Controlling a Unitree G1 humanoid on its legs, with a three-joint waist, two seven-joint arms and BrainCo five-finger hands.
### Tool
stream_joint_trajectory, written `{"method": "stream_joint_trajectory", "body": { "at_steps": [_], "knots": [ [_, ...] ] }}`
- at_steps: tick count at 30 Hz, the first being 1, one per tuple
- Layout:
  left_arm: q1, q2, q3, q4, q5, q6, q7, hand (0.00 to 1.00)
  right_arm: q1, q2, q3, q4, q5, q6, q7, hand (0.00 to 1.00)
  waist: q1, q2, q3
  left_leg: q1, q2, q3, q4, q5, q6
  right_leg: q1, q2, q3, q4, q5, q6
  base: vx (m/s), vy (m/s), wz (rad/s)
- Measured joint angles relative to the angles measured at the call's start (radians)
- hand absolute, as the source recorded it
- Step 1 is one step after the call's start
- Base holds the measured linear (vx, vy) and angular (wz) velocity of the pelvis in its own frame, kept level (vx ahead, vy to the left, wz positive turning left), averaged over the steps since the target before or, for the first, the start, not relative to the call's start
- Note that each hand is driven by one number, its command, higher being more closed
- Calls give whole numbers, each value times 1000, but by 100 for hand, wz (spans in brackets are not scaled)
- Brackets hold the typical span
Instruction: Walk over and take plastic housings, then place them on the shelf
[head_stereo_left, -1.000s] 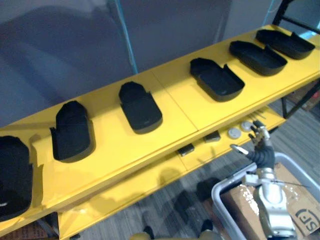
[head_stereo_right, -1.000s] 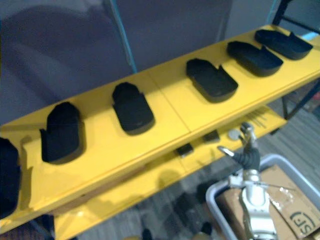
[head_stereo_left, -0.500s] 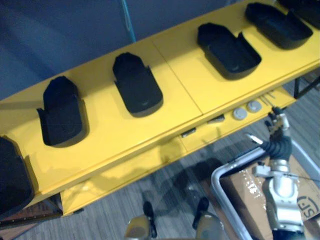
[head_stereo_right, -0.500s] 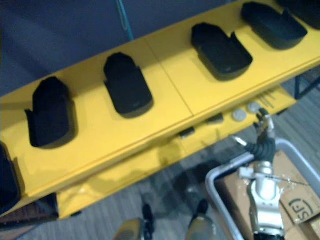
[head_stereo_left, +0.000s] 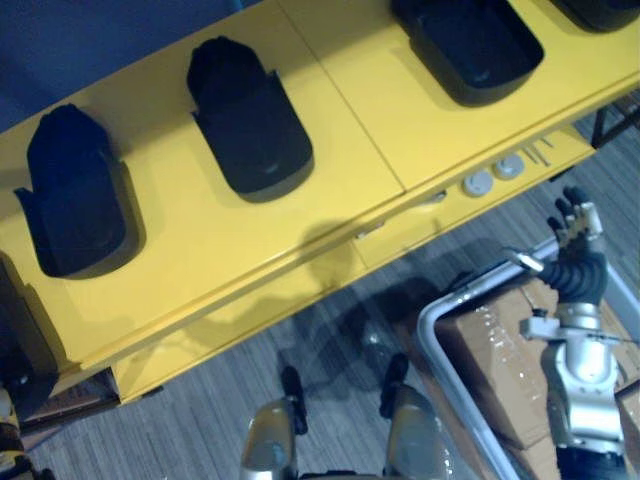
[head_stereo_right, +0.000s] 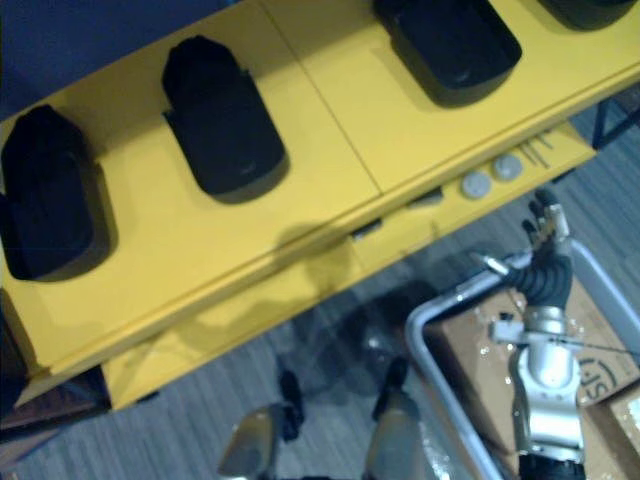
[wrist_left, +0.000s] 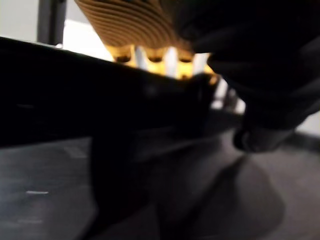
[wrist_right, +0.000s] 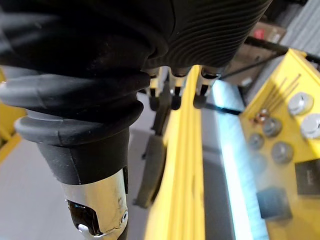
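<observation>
Several black plastic housings lie in a row on the yellow shelf top (head_stereo_left: 340, 130): one at the left (head_stereo_left: 72, 190), one in the middle (head_stereo_left: 245, 115), one further right (head_stereo_left: 470, 45). Another dark housing (head_stereo_left: 15, 345) shows at the far left edge. In the left wrist view my left hand (wrist_left: 135, 20) is right up against a black housing (wrist_left: 100, 100). My right hand (head_stereo_left: 572, 225) hangs open and empty by the shelf's lower right, its fingers (wrist_right: 175, 95) straight.
A lower yellow shelf (head_stereo_left: 420, 220) carries round metal discs (head_stereo_left: 478, 183) and small dark blocks (wrist_right: 272, 210). A grey bin rim (head_stereo_left: 470, 300) with a cardboard box (head_stereo_left: 500, 360) inside stands on the floor beneath my right hand.
The camera has dropped closer to the shelf, so the whole picture has shifted; the housings keep their places. My right hand stays open.
</observation>
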Motion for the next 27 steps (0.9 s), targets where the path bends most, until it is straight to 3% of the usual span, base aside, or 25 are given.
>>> {"method": "stream_joint_trajectory", "body": {
  "at_steps": [3, 8, 12, 14, 18, 19, 21, 22, 23, 25, 27],
  "knots": [
    [-19, -2, 3, -52, -8, 26, 74, 0, 18, 15, -15, -28, 0, 0, -1, 0, 0, 0, 0, 4, 0, -1, -1, 0, 0, 4, 2, -2, -4, 1, 1, 27, -2, 1],
    [-51, 0, 9, -119, -81, 19, 222, 0, 40, 46, -22, -27, -1, -4, -2, 0, 1, 1, -1, 54, 0, -4, -23, 1, -1, 53, 6, -9, -27, 2, 2, 50, 4, 2],
    [-50, 59, 44, -175, -123, -68, 336, 0, 73, 74, -18, -27, -1, -38, -2, 0, 3, 4, -14, 112, -11, -4, -76, 10, -3, 117, 11, -22, -83, 13, 18, 56, 19, 3],
    [-57, 78, 51, -201, -147, -127, 374, 0, 97, 98, -9, -25, -1, -43, -3, 0, 4, 10, -51, 130, -17, -10, -101, 17, -3, 140, 11, -35, -107, 17, 23, 112, 21, 10],
    [-53, 73, 53, -336, -153, -302, 431, 0, 146, 148, 13, -25, -1, -83, -6, 0, 12, 27, -175, 219, -17, -12, -173, 21, -7, 230, 25, -56, -164, 19, 26, 156, 20, 5],
    [-47, 68, 53, -384, -153, -319, 435, 0, 151, 156, 13, -25, -1, -92, -6, 0, 12, 26, -190, 232, -16, -15, -182, 21, -7, 243, 27, -59, -170, 19, 26, 126, 15, 11],
    [6, -17, 84, -615, -144, -400, 437, 0, 154, 184, 13, -28, 3, -121, 2, 0, 11, 27, -222, 270, -14, -22, -209, 21, -7, 284, 32, -60, -181, 19, 26, 100, 26, 10],
    [24, -51, 94, -671, -143, -416, 438, 0, 154, 193, 13, -28, 11, -125, 8, 0, 12, 26, -232, 279, -14, -22, -215, 21, -7, 291, 33, -60, -185, 19, 26, 106, 36, 12],
    [88, -166, 124, -804, -137, -459, 433, 0, 154, 220, 18, -29, 20, -131, 16, 0, 13, 20, -250, 288, -14, -26, -218, 21, -7, 314, 37, -64, -201, 19, 26, 68, 22, 12],
    [124, -248, 130, -863, -143, -483, 420, 0, 154, 235, 22, -30, 20, -131, 16, 0, 21, 12, -257, 289, -11, -30, -217, 21, -8, 324, 41, -65, -213, 19, 26, 37, 2, 14],
    [196, -409, 126, -942, -150, -545, 374, 0, 143, 245, 32, -30, 20, -131, 16, 0, 30, -7, -267, 288, -6, -60, -216, 20, -9, 365, 53, -102, -256, 25, 33, 20, -42, 34]
  ]
}}
